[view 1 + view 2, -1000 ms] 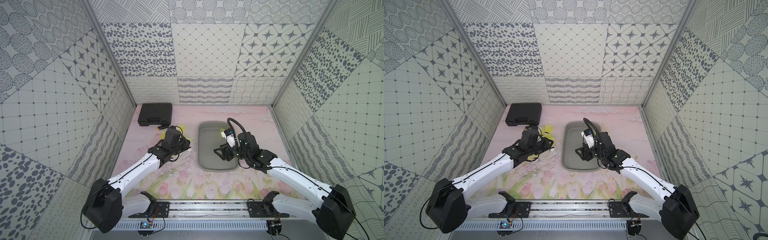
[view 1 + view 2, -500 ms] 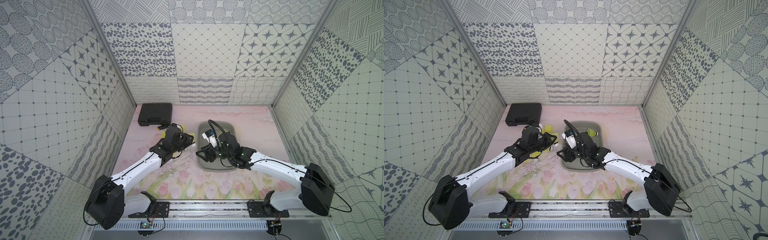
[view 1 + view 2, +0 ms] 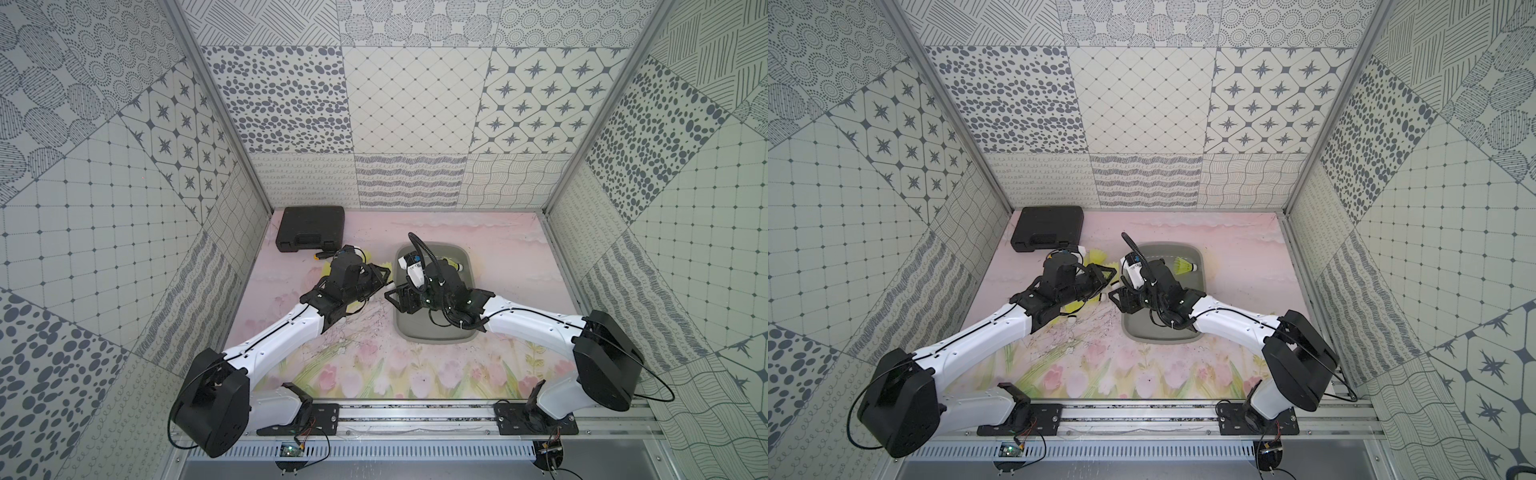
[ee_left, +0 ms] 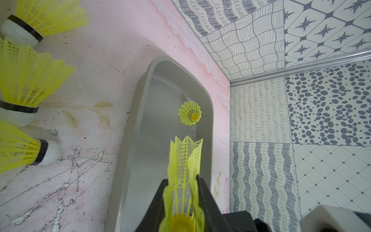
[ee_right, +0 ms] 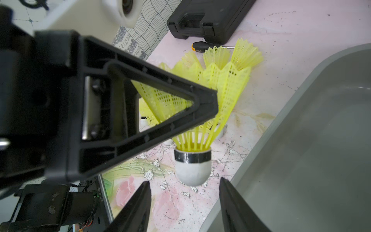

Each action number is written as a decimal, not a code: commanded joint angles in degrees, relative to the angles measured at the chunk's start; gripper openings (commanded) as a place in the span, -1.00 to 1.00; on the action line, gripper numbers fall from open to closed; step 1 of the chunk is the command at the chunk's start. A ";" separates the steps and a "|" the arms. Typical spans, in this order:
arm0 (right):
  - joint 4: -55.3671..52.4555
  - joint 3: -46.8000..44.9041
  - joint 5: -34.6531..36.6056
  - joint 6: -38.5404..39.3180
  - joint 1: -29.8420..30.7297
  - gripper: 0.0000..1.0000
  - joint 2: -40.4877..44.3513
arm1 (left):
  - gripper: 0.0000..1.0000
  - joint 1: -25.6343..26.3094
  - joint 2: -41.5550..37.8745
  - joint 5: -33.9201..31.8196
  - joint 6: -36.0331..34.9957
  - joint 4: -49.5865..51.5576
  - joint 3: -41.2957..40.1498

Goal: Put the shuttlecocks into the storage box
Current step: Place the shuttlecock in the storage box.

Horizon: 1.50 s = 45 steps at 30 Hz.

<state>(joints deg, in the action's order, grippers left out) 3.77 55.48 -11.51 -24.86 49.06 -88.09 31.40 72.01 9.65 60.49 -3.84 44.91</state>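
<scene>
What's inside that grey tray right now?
One yellow shuttlecock lies near the far end of the storage box. The right arm covers its middle in both top views, so that part cannot be fully checked.

Scuffed pink floral mat (image 3: 498,249) as floor. Grey-white patterned tile walls (image 3: 407,124) on three sides of mat. Aluminium posts (image 3: 216,104) at far corners, aluminium rail (image 3: 415,413) along near edge. Even light.

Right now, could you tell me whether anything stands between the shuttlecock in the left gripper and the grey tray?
Yes: the open right gripper sits at the grey tray's rim, pointed at the held shuttlecock's cork. From the left gripper's wrist view, the tray ahead looks unblocked, holding one shuttlecock.
</scene>
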 commanded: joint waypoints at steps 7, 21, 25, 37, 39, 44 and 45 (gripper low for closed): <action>3.25 3.55 2.95 0.52 0.24 0.02 -2.39 | -0.50 0.13 -0.30 1.35 1.63 -3.63 -0.52; 3.39 2.45 3.36 1.04 0.16 -0.54 -2.10 | -0.34 0.18 -0.55 1.79 2.79 -5.47 -1.76; 3.66 1.92 2.95 0.99 0.05 -0.61 -1.58 | -0.19 0.14 -0.70 1.45 2.49 -5.39 -1.75; 1.75 -1.95 -3.41 2.21 -5.18 -0.66 2.52 | 0.29 -0.02 -5.17 -2.78 -10.17 9.55 3.54; 0.13 -2.42 -4.74 3.47 -6.30 -0.65 3.55 | 0.33 -0.37 -5.48 -1.77 -15.40 13.19 5.86; -4.12 -3.79 -7.77 7.86 -8.86 -0.63 7.24 | 0.36 -1.86 -2.20 7.54 -34.08 25.47 15.30; -5.33 -3.73 -8.05 8.89 -9.19 -0.62 8.12 | 0.35 -1.98 -0.83 10.55 -38.29 28.75 18.10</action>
<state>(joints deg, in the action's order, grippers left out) 0.03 52.27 -16.73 -20.25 40.42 -83.07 30.30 68.79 11.31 45.63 9.47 55.57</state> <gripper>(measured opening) 0.276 0.678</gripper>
